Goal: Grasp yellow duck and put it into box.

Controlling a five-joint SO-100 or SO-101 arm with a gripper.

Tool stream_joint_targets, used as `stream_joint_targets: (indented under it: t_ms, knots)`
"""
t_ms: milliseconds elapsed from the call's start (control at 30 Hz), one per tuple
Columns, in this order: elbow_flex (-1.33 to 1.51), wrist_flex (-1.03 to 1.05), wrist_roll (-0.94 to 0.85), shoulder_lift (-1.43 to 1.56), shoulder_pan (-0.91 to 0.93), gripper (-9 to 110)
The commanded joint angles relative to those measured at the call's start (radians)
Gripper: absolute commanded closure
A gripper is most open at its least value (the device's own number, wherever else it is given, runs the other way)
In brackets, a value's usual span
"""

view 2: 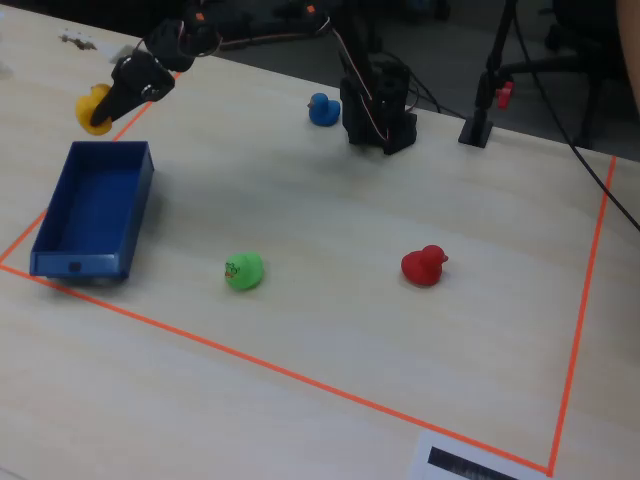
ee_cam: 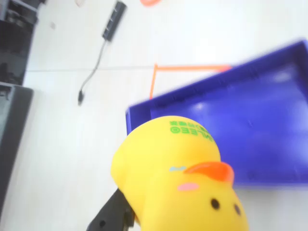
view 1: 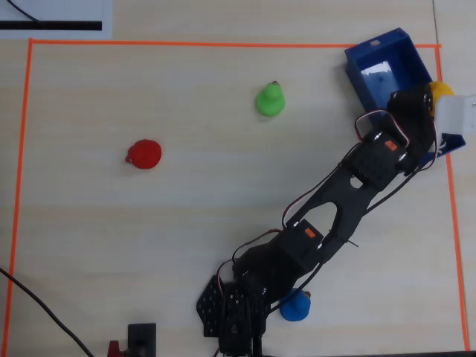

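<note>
My gripper [view 2: 102,110] is shut on the yellow duck [view 2: 92,108] and holds it in the air just past the far short end of the dark blue box [view 2: 82,264]. In the overhead view the duck [view 1: 441,89] peeks out at the right edge of the box [view 1: 375,42], beside my gripper [view 1: 433,95]. In the wrist view the duck [ee_cam: 178,168] fills the lower middle with its face toward the camera. One black finger [ee_cam: 113,214] presses on its left side. The open box [ee_cam: 192,91] lies behind it, and it looks empty.
A green duck [view 1: 270,100] [view 2: 243,270] and a red duck [view 1: 143,154] [view 2: 424,265] stand mid-table. A blue duck [view 1: 296,306] [view 2: 322,108] sits by the arm base [view 2: 378,110]. Orange tape [view 1: 223,44] frames the work area. A black stand [view 2: 480,120] is beside the base.
</note>
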Motion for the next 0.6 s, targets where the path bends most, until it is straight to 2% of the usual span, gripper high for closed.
stream_joint_targets:
  t_ms: [0,167,333,567]
  knots:
    - [-0.196,-0.061,-0.035,-0.124,0.029,101]
    - [-0.146,-0.158,-0.087,-0.216,0.044,101]
    - [0.044,-0.298,-0.196,-0.225,0.048,101]
    - [0.13,-0.347,-0.267,-0.224,0.041,101]
